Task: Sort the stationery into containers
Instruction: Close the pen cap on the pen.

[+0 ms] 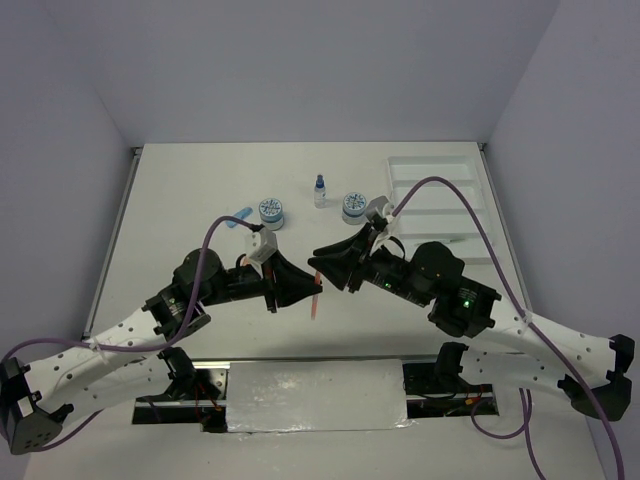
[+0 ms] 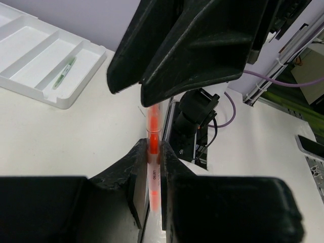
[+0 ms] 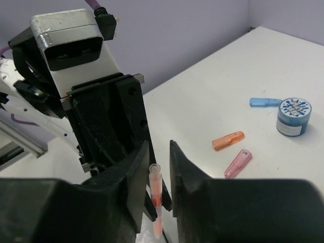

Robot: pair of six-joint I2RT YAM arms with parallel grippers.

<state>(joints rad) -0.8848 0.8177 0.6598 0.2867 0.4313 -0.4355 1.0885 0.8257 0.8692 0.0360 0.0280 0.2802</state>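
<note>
Orange-red pen (image 2: 153,132) clenched by left gripper (image 2: 153,154), right gripper (image 3: 159,154) parted, pink piece (image 3: 238,163) right-wrist only

The left arm (image 1: 150,320) and right arm (image 1: 500,320) bend inward at near centre, tips almost meeting, the left tool (image 2: 153,152) pinched tight in a grip, the right tool (image 3: 159,152) slightly parted.

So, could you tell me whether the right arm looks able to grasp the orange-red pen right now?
Probably yes: the right gripper has its jaws open on either side of the orange-red pen, nothing else between them, while the left gripper clamps the pen's middle.
</note>
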